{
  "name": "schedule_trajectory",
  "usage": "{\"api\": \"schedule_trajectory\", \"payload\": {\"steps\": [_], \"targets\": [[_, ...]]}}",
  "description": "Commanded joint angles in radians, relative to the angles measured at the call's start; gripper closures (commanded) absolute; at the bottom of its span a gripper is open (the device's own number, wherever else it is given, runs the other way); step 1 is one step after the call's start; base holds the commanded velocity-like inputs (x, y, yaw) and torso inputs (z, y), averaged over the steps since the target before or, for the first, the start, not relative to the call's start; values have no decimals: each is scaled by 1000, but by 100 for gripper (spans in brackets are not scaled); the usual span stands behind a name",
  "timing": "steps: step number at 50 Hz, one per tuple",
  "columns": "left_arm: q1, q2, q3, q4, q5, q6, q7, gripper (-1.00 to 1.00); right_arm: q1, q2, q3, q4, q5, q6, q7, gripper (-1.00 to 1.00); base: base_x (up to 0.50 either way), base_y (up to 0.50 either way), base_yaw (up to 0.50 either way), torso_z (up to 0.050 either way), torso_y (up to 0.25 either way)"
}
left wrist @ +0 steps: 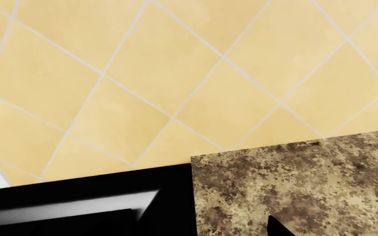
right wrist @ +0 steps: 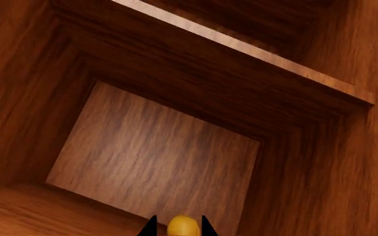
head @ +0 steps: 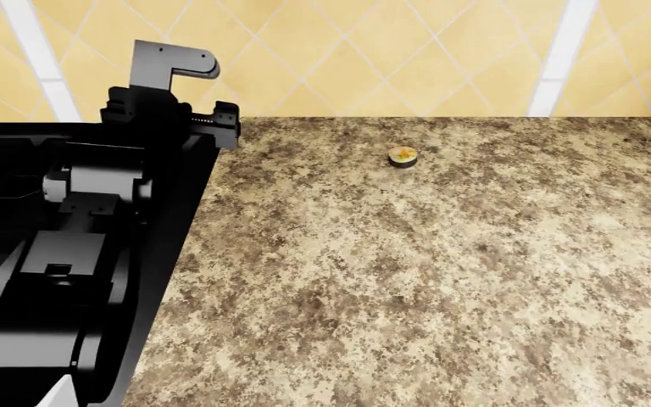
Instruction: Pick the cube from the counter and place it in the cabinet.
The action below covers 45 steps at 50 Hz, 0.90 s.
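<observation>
**Right gripper at the cabinet's open front, left arm parked by the counter's edge**

Inside the cabinet [right wrist: 156, 152] there was open room ahead: bare back panel, walls either side, a shelf [right wrist: 255, 51] edge crossing beyond. The right gripper [right wrist: 176, 227] had its jaws pressed onto a small orange lump [right wrist: 183, 226]. Whether that was the cube, I couldn't tell; no red cube showed in any view.

Out on the counter [head: 416, 271], wide open stone ran to the tiled wall [head: 337, 59]. Only a disc [head: 403, 156] sat there, near the back edge. The left gripper [head: 174, 64] stood over the stove [left wrist: 77, 196], right at the counter's left edge; its jaws' state couldn't be told.
</observation>
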State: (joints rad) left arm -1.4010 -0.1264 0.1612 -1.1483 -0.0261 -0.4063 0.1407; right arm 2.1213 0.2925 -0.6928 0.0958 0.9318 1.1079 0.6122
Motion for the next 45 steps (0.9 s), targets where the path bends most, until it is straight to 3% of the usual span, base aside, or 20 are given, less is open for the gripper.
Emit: {"api": "schedule_trajectory", "payload": {"steps": [1, 5, 7, 13, 14, 19, 32, 39, 45], "targets": [[23, -5, 15, 16, 7, -12, -5, -100, 146, -13, -29, 350, -107, -69, -182, 100, 0, 0, 0, 0, 0], [17, -2, 29, -10, 18, -13, -7, -100, 233, -173, -56, 894, -197, -234, -476, 100, 0, 0, 0, 0, 0], [17, -1, 34, -11, 22, -18, -11, -100, 228, -238, 10, 1194, -305, -278, -576, 100, 0, 0, 0, 0, 0], [-30, 10, 50, -151, 34, 50, -23, -100, -7, -225, 420, 1213, -631, -132, -547, 100, 0, 0, 0, 0, 0], [-29, 10, 51, -158, 35, 50, -27, -100, -4, -234, 465, 1213, -680, -152, -604, -100, 0, 0, 0, 0, 0], [-35, 15, 59, -159, 38, 43, -29, -100, 42, -243, 512, 1213, -867, -178, -709, -100, 3, 0, 0, 0, 0], [-57, 56, 85, -148, 44, 44, -12, -100, 234, -254, 490, 1212, -933, -303, -866, -100, 3, 0, 1, 0, 0], [-50, 51, 88, -131, 43, 35, -12, -100, 235, -284, 643, 901, -1109, -162, -969, -100, 0, 0, 0, 0, 0], [2, 41, 89, 30, 38, -65, -7, -100, 235, -292, 632, 514, -1077, 30, -1027, -100, 0, 0, 0, 0, 0]]}}
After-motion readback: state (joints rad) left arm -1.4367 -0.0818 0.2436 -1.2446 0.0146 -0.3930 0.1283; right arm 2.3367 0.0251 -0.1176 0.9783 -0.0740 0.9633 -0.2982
